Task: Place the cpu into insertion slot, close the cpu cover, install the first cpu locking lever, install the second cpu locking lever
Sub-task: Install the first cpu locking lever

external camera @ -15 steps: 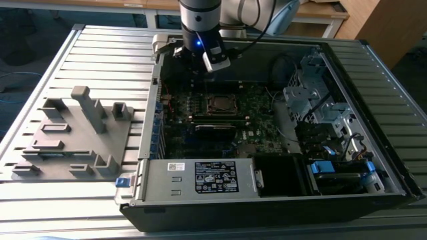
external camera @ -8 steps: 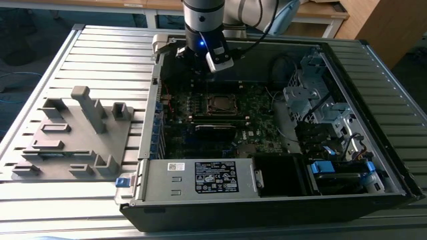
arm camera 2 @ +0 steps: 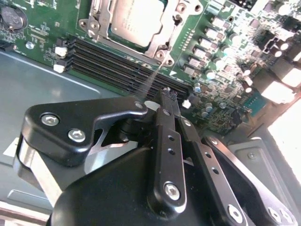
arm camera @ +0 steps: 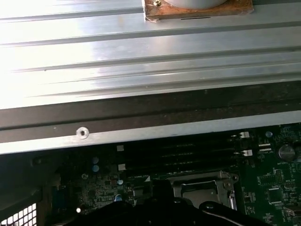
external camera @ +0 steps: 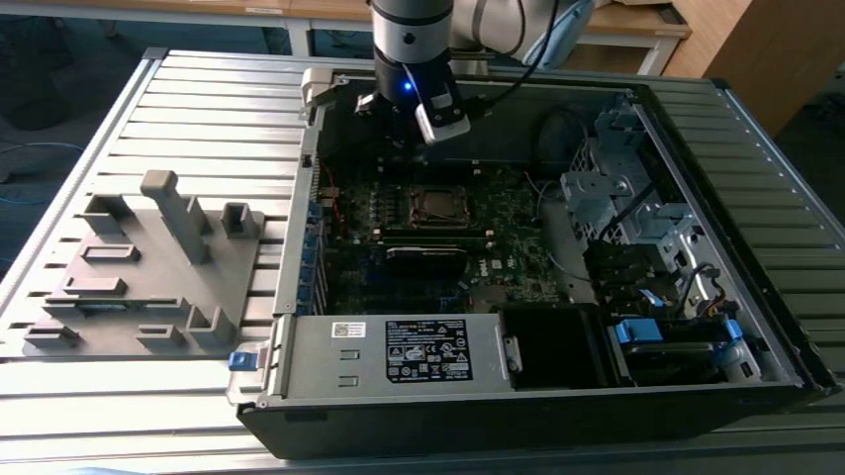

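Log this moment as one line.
gripper: fingers together, above green motherboard | silver-grey square cpu: seated | shiny metal cpu cover frame: down around it

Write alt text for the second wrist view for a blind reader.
The black claw hangs above a green motherboard, near long black memory slots. Beyond them, the silver cpu sits framed by the metal cpu cover.

Exterior view, reference: power supply (external camera: 317,361).
- Large black label (external camera: 429,349) on its top face, with white print in lines and a row of symbols. All too fine to read.
- Small white sticker (external camera: 350,330) just beside the black label, toward the exterior view's left. Dark print, illegible.
- Pale tag (external camera: 485,266) on the motherboard (external camera: 521,282), beyond the power supply. Unreadable.

No legible text except "DELL" on the motherboard.
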`<state>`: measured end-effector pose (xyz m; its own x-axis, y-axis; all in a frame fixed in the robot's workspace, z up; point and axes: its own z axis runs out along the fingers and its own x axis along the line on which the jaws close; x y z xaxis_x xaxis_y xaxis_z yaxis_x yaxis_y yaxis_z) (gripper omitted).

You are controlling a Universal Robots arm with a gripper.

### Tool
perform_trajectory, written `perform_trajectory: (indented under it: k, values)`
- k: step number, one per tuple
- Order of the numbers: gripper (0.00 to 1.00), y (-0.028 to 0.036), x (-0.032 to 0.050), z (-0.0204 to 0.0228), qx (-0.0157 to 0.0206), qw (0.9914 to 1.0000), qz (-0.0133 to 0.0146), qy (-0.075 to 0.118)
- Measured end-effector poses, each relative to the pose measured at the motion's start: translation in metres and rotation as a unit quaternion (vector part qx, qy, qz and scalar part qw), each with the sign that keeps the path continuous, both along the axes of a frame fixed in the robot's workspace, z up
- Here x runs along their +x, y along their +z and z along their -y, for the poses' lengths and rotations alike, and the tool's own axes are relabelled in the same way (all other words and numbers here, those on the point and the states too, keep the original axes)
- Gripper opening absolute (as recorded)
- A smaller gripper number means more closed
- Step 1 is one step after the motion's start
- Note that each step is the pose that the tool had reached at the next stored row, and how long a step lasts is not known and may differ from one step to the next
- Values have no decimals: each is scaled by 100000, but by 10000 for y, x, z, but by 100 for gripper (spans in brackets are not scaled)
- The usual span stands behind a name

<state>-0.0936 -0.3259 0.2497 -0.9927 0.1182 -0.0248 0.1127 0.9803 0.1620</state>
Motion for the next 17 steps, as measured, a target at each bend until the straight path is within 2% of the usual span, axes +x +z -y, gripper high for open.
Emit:
perform_trajectory:
  k: [17]
  values:
    - [11,-5,164,0,-1,100000,-1,0]
